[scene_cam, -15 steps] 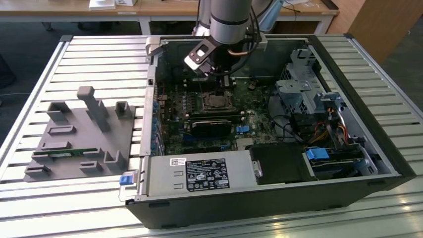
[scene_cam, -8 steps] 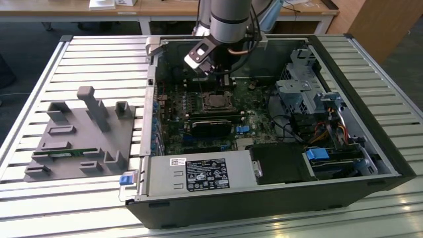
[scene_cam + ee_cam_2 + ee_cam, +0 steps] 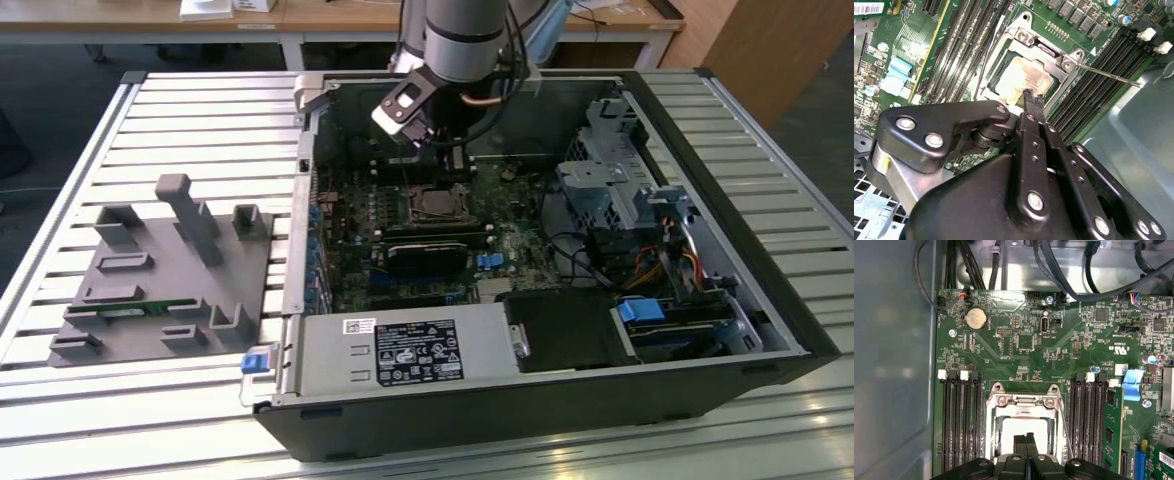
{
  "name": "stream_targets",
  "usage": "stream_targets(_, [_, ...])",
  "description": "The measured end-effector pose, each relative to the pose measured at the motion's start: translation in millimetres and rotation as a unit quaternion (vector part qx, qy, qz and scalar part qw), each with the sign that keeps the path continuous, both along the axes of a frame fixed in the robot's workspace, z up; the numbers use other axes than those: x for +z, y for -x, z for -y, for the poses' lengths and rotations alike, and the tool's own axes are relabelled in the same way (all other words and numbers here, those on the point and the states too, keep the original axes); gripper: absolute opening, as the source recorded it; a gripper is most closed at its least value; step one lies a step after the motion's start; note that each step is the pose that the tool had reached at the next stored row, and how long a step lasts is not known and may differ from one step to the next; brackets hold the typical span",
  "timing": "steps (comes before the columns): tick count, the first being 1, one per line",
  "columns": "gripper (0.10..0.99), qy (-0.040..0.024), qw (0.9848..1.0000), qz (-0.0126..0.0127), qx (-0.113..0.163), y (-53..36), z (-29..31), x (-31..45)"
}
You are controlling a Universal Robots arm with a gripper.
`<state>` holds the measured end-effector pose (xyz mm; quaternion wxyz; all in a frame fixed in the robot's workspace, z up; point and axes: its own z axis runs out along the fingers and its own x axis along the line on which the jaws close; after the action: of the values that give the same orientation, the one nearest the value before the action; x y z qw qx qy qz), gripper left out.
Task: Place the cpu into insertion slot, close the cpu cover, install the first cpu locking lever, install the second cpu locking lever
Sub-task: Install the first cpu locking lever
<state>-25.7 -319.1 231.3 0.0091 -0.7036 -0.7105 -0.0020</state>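
Note:
The cpu (image 3: 1021,427) (image 3: 1021,75) lies flat in the insertion slot (image 3: 434,204) on the motherboard, its pale metal face showing. The silver cpu cover (image 3: 1021,401) (image 3: 1046,50) lies down around it as a frame. One thin wire locking lever (image 3: 1109,76) (image 3: 1067,427) sticks out sideways from the socket, apart from its catch. My gripper (image 3: 1030,97) (image 3: 1026,440) (image 3: 454,170) hangs just above the socket's edge. Its black fingers are pressed together with nothing between them, and their tips hide part of the chip.
Long black memory slots (image 3: 959,425) (image 3: 1089,420) flank the socket on both sides. The case wall (image 3: 894,365) stands close by, with cables (image 3: 1064,275) beyond the board. In the exterior view, a grey fixture (image 3: 160,280) sits on the slatted table at the left, and a drive cage (image 3: 614,180) at the right.

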Motion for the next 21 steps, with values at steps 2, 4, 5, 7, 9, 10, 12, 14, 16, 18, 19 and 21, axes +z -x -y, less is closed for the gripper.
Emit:
stream_targets(2, [0.106, 0.0000, 1.0000, 0.0000, 0.000, 0.0, 0.0, 1.9])
stream_targets(4, [0.106, 0.0000, 1.0000, 0.0000, 0.000, 0.0, 0.0, 3.6])
stream_targets(5, [0.106, 0.0000, 1.0000, 0.0000, 0.000, 0.0, 0.0, 4.5])
stream_targets(7, [0.106, 0.0000, 1.0000, 0.0000, 0.000, 0.0, 0.0, 6.9])
stream_targets(9, [0.106, 0.0000, 1.0000, 0.0000, 0.000, 0.0, 0.0, 8.2])
stream_targets(10, [0.106, 0.0000, 1.0000, 0.0000, 0.000, 0.0, 0.0, 8.8])
stream_targets(12, [0.106, 0.0000, 1.0000, 0.0000, 0.000, 0.0, 0.0, 10.7])
stream_targets(14, [0.106, 0.0000, 1.0000, 0.0000, 0.000, 0.0, 0.0, 13.2])
stream_targets(16, [0.106, -0.0001, 1.0000, 0.0000, 0.000, 0.0, 0.0, 16.0])
stream_targets(18, [0.106, 0.0000, 1.0000, 0.0000, 0.000, 0.0, 0.0, 19.1])
stream_targets(19, [0.106, 0.0000, 1.0000, 0.0000, 0.000, 0.0, 0.0, 20.4])
stream_targets(21, [0.106, 0.0000, 1.0000, 0.0000, 0.000, 0.0, 0.0, 22.1])
